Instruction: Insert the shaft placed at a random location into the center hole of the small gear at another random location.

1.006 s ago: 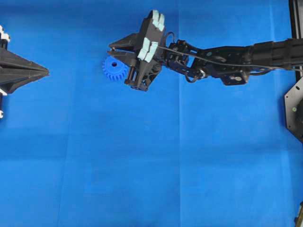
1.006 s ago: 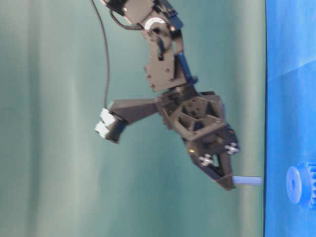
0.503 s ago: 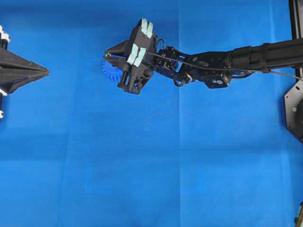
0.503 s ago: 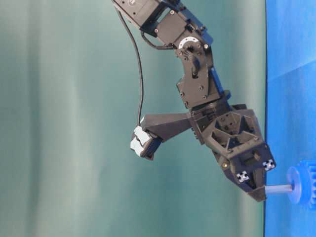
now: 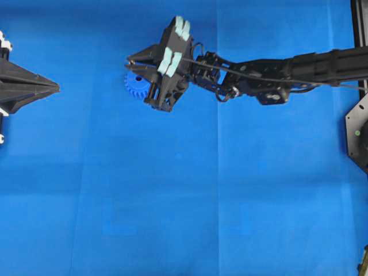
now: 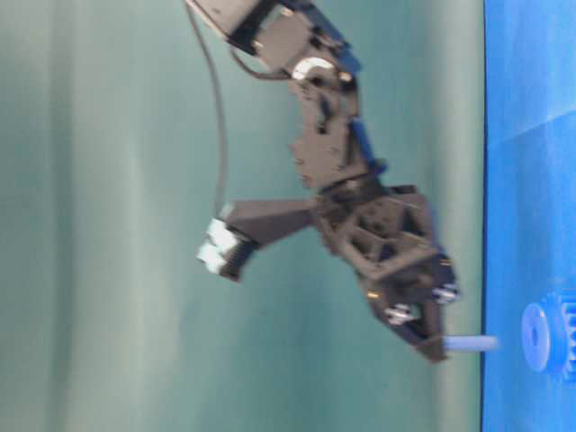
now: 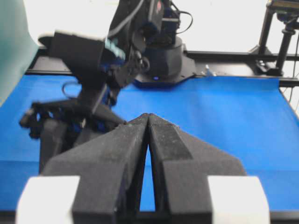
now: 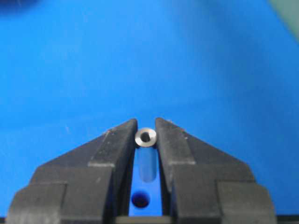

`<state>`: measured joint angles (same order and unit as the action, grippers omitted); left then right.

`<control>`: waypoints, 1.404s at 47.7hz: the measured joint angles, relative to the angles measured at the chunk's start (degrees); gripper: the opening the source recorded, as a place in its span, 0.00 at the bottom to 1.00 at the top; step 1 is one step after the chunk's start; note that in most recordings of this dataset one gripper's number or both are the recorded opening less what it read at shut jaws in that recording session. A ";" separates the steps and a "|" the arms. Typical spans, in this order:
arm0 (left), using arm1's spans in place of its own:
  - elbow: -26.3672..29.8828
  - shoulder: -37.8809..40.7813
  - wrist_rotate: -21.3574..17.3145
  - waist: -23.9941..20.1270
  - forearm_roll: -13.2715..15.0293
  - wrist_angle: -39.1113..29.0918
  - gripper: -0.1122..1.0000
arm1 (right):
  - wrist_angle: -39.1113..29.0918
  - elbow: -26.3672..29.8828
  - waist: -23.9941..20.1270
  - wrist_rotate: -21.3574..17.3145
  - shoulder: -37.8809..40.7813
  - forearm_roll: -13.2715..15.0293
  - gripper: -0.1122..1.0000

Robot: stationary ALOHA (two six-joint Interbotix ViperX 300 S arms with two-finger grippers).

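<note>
Right gripper (image 8: 145,135) pinches the shaft (image 8: 145,137) just above the small gear (image 6: 549,335); next: center on the center hole (image 8: 140,200), lower.

surface: blue table (image 5: 172,201) (creased cover) | on it: small gear (image 5: 135,85), upper-left

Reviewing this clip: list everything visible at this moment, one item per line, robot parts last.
small gear: one, bright blue, upper left of middle in the overhead view, partly under the right gripper.
center hole: one, dark, seen between the right jaws in the right wrist view.
shaft: one, pale blue, clamped in the right gripper, its tip apart from the gear in the table-level view.
table cover: one, blue, across the workspace.
backdrop: one, green, behind the arm.
left gripper: one, black, closed, away from the gear.
right gripper: one, black, above the gear.
</note>
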<state>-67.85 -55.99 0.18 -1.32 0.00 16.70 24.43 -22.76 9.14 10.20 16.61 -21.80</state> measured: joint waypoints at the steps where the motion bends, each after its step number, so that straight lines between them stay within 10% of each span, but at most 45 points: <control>1: 0.00 0.00 0.09 0.00 -0.09 -0.09 0.10 | 0.00 -0.09 -0.09 0.00 -0.26 0.09 0.13; 67: 0.00 0.00 0.00 -0.09 0.00 -0.09 0.10 | 1.58 -0.53 -0.35 0.00 6.68 0.00 0.13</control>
<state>-67.85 -55.99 0.18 -1.41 0.00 16.61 26.02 -23.29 8.79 10.20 23.29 -21.80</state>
